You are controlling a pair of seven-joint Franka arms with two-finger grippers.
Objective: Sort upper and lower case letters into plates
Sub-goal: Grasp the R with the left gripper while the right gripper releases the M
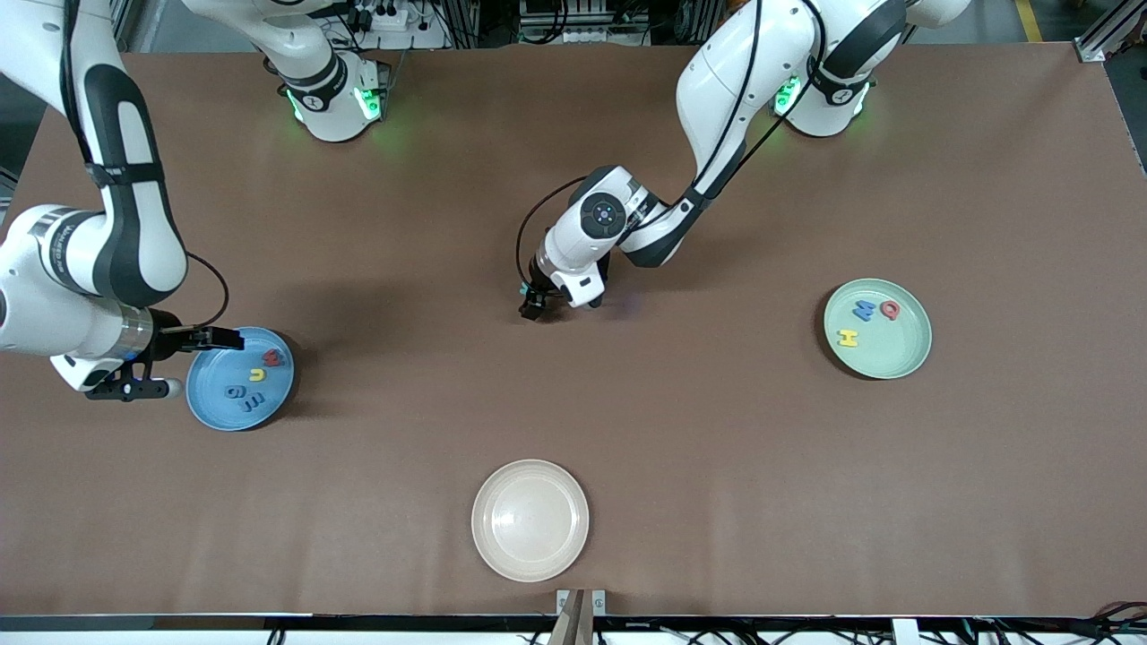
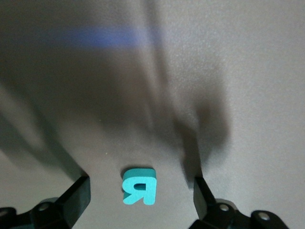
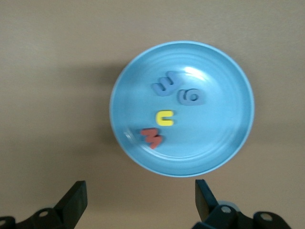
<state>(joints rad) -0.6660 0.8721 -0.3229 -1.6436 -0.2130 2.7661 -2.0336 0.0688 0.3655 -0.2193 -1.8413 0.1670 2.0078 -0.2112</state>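
Teal R (image 2: 139,186) on bare table at mid-table, between spread fingers of left gripper (image 2: 141,193): lower, close, carry to green plate (image 1: 905,354); right gripper (image 3: 141,196) spread, moving over blue plate (image 3: 128,86) edge.

Both arms are glossy white with rounded shells and black bands at the joints. Green lights glow on their round bases. A thin black cable loops along each forearm to the wrist. The left pincer (image 1: 530,309) and the right pincer (image 1: 134,387) have black fingers (image 2: 76,200), with small silver screws at their roots.
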